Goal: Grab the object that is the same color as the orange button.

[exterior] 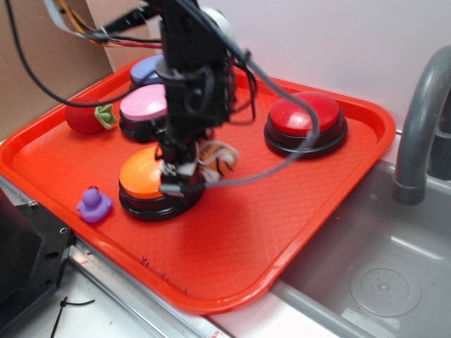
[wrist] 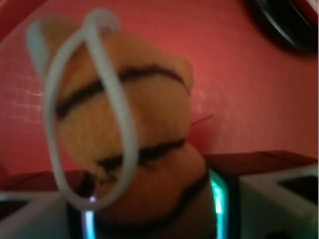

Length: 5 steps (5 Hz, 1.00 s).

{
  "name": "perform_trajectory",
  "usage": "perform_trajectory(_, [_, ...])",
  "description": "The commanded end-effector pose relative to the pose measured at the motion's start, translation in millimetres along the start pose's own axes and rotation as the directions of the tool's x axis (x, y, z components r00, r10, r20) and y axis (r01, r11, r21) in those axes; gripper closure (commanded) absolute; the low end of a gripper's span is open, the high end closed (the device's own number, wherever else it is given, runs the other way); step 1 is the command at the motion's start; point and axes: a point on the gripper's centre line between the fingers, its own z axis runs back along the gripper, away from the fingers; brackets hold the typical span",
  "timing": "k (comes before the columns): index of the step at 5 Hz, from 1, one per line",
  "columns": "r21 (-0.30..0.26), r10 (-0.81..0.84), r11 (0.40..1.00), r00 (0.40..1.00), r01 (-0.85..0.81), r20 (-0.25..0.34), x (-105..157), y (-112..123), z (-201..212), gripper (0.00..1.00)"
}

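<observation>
The small orange plush tiger (exterior: 217, 158) with black stripes sits on the red tray (exterior: 282, 232), right beside the orange button (exterior: 144, 176). My gripper (exterior: 184, 169) reaches down over the button's right edge. In the wrist view the tiger (wrist: 129, 99) fills the gap between my fingers, and my gripper (wrist: 152, 219) is closed against its lower body. Its white cord loop (wrist: 54, 99) hangs in front of the camera. The red tray floor and part of a button's black base show behind it.
A pink button (exterior: 144, 105) and a bluish button (exterior: 148, 69) stand behind the orange one, with a red button (exterior: 305, 116) at the back right. A red plush strawberry (exterior: 86, 118) lies at the left and a purple duck (exterior: 94, 204) at the front left. A sink (exterior: 380, 267) and grey faucet (exterior: 416, 120) are at the right.
</observation>
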Motion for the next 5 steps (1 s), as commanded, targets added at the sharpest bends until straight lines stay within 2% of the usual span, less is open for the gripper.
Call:
perform_trajectory(1, [-0.016,0.468,0.883,0.878,-0.469,0.103,-46.3,12.1,73.1,1.00])
perform_trajectory(2, [-0.011,0.670,0.739,0.733,-0.674,0.117,-73.9,16.7,89.9,1.00])
perform_trajectory(3, [-0.036,0.808,0.584,0.577,-0.811,0.120,-90.3,15.2,99.2,1.00])
perform_trajectory(5, [0.031,0.850,0.519,0.520,-0.854,0.088,-96.8,21.8,90.0,1.00])
